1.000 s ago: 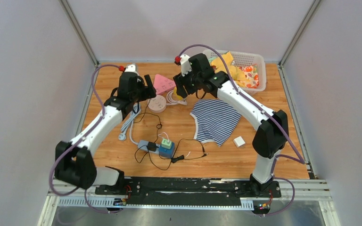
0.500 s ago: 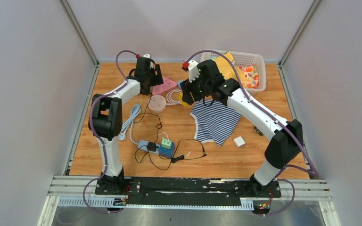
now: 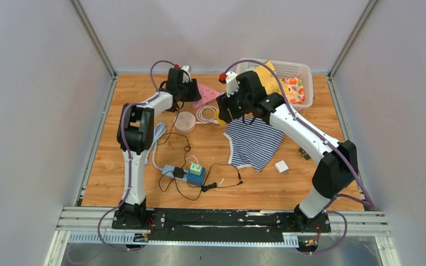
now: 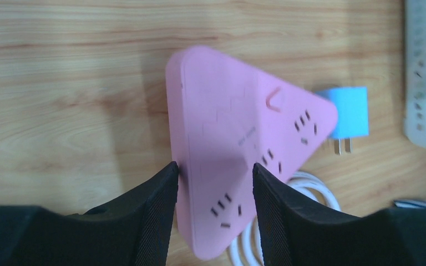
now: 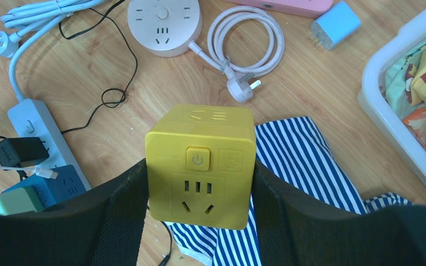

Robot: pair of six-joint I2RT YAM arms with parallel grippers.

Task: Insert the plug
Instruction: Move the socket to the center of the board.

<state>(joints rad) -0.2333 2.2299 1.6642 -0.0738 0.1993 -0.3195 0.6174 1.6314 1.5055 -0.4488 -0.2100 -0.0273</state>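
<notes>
A pink triangular power strip (image 3: pixel 206 95) (image 4: pixel 238 127) lies at the back of the table. Its near corner sits between the fingers of my left gripper (image 3: pixel 191 90) (image 4: pixel 215 166). The left finger touches the strip's edge, the right finger stands over its top face, and the jaws are still apart. A blue charger plug (image 4: pixel 349 111) (image 5: pixel 335 23) lies loose by the strip's far corner. My right gripper (image 3: pixel 224 113) (image 5: pixel 198 164) hangs above the striped cloth (image 3: pixel 253 141), shut on a yellow cube socket (image 5: pixel 199 163) with its socket face toward the camera.
A coiled white cable with a plug (image 5: pixel 244 88) and a round beige socket (image 3: pixel 184 121) lie between the arms. A light blue power strip (image 3: pixel 175 172) with adapters and black wires lies near the front. A white basket (image 3: pixel 305 83) of cloth sits back right. A small white charger (image 3: pixel 281 167) lies right.
My left arm swung back and to the right onto the pink strip, and its jaws narrowed around the corner. The right arm shifted slightly right, still holding the yellow cube.
</notes>
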